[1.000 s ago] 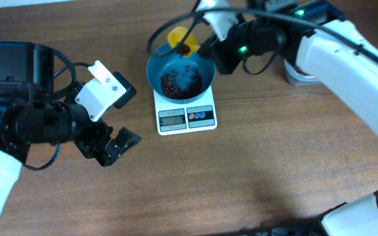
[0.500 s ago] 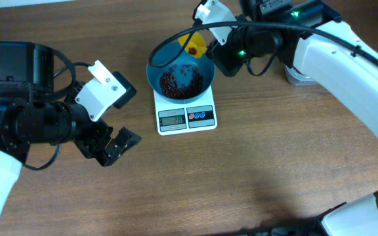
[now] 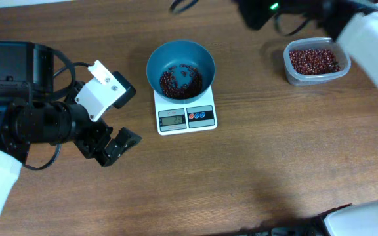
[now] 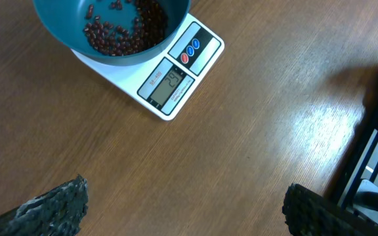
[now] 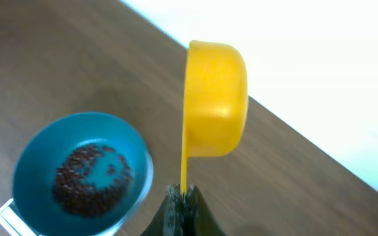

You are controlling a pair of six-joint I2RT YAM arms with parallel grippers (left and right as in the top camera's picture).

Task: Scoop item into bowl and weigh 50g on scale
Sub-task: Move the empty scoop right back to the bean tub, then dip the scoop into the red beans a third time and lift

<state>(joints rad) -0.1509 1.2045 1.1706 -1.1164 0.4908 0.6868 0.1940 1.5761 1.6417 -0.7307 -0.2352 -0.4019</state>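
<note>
Nearest, left gripper (image 3: 119, 148) parked near the scale (image 3: 186, 118), fingers spread wide on nothing, same as before. On the scale, bowl (image 3: 155, 62) with a fuller heap of beans (image 3: 179, 82) than a second ago. Beyond, right gripper (image 5: 182, 208) pinching the yellow scoop (image 5: 215, 98), now emptied and pulled off toward the tub (image 3: 287, 65). Display (image 4: 168, 82) hard to read; probably short of 50g, so likely another scoop.

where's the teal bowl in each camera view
Overhead: the round teal-blue plastic bowl sits upper centre.
Left wrist: top left, cut off by the frame's top edge.
Right wrist: lower left.
Shared landmark: the small white square scale directly beneath it.
</note>
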